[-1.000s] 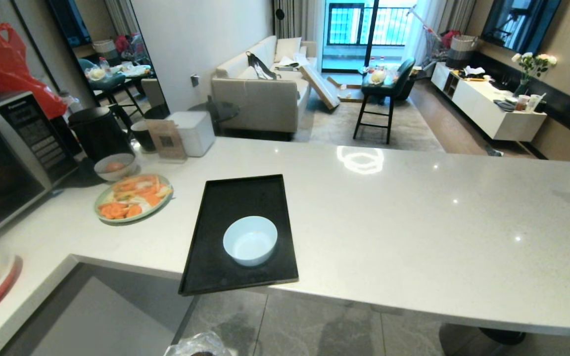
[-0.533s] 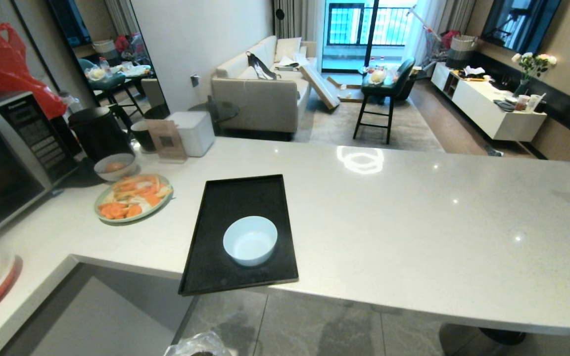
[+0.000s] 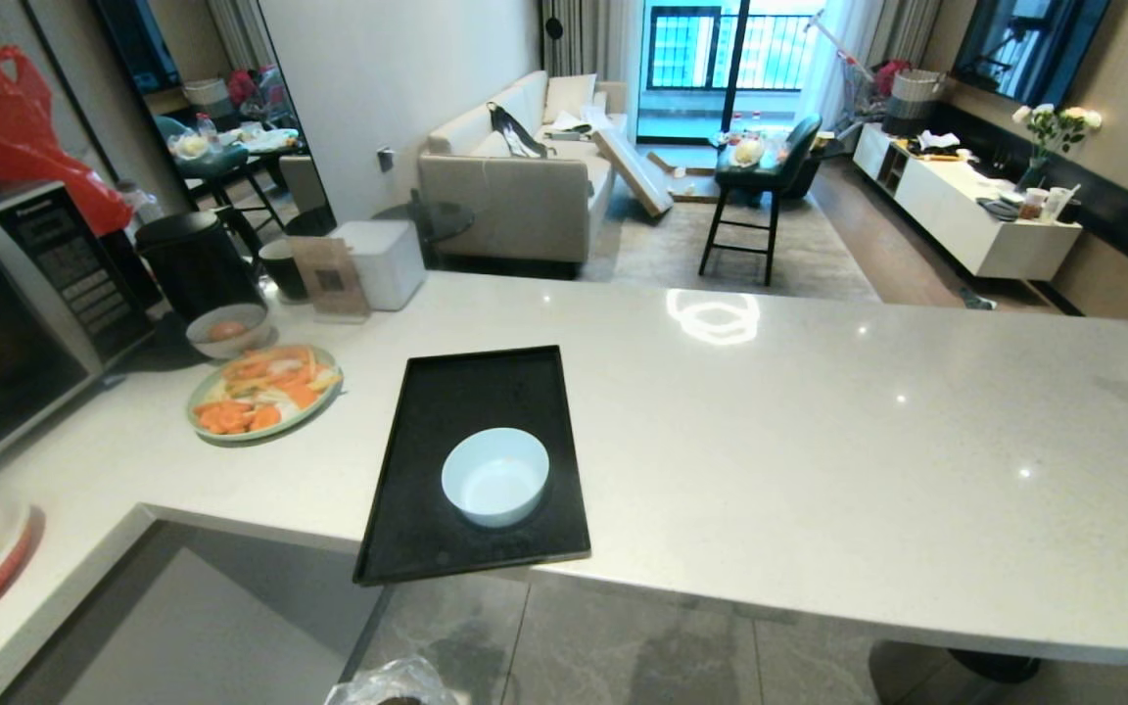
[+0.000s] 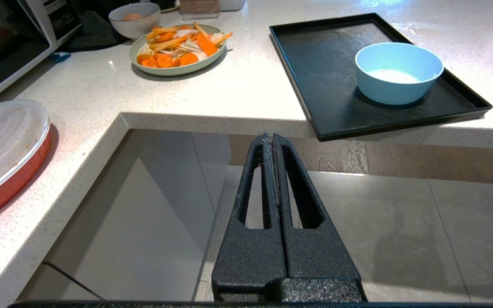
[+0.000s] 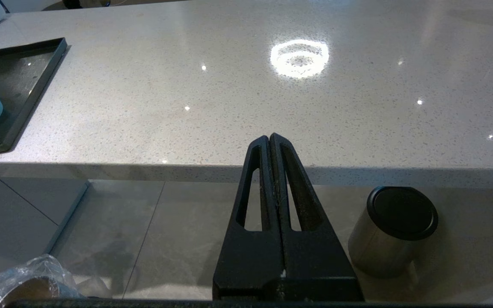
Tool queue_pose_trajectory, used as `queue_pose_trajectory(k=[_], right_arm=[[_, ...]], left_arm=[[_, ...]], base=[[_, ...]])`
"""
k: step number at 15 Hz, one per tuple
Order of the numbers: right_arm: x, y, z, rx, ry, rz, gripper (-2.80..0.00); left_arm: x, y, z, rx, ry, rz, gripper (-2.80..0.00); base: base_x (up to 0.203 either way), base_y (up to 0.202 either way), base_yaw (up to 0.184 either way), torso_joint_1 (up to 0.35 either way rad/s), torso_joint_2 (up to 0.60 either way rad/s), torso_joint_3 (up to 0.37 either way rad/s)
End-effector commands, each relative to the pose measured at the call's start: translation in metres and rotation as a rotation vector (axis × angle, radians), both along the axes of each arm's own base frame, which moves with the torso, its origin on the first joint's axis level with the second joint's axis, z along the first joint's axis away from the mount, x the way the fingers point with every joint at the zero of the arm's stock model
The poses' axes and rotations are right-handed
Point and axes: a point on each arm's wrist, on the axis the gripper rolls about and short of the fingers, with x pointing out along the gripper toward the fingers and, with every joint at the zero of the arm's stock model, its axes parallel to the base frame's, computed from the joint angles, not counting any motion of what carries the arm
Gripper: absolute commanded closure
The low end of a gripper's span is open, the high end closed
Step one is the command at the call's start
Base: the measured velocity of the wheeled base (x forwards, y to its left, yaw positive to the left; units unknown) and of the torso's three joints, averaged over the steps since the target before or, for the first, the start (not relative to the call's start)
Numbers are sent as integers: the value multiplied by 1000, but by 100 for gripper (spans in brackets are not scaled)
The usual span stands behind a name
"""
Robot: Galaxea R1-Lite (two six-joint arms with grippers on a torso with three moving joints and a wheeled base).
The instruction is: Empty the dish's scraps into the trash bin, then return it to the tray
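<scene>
The pale blue dish [image 3: 495, 477] [image 4: 399, 72] stands upright on the near half of the black tray [image 3: 446, 401] [image 4: 315, 55], whose front edge juts past the counter's rim. I see no scraps inside it. The trash bin [image 3: 393, 683] [image 5: 24, 286], shiny metal under a crinkled clear bag, stands on the floor below the counter. My left gripper [image 4: 271, 137] is shut and empty, held low in front of the counter edge, short of the tray. My right gripper [image 5: 269, 137] is shut and empty too, above counter height to the right of the tray. Neither arm shows in the head view.
A pale-green plate of orange slices [image 3: 264, 392] and a greyish bowl [image 3: 226, 330] sit left of the tray, beside a microwave [image 3: 16, 313]. A lidded red container [image 4: 2, 149] lies near the counter's left corner. A steel cylinder with a black top [image 5: 394, 229] stands on the floor.
</scene>
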Motion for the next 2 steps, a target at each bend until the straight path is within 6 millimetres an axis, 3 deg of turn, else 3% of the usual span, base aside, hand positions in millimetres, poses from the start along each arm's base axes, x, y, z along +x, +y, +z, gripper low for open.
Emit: queue_pose_trajectory(k=[1,2], right_arm=[[0,0,0,1,-1,0,0],[0,0,0,1,-1,0,0]], left_arm=[[0,0,0,0,-1,0,0],[0,0,0,0,-1,0,0]], base=[[0,0,0,0,0,0],[0,0,0,0,0,0]])
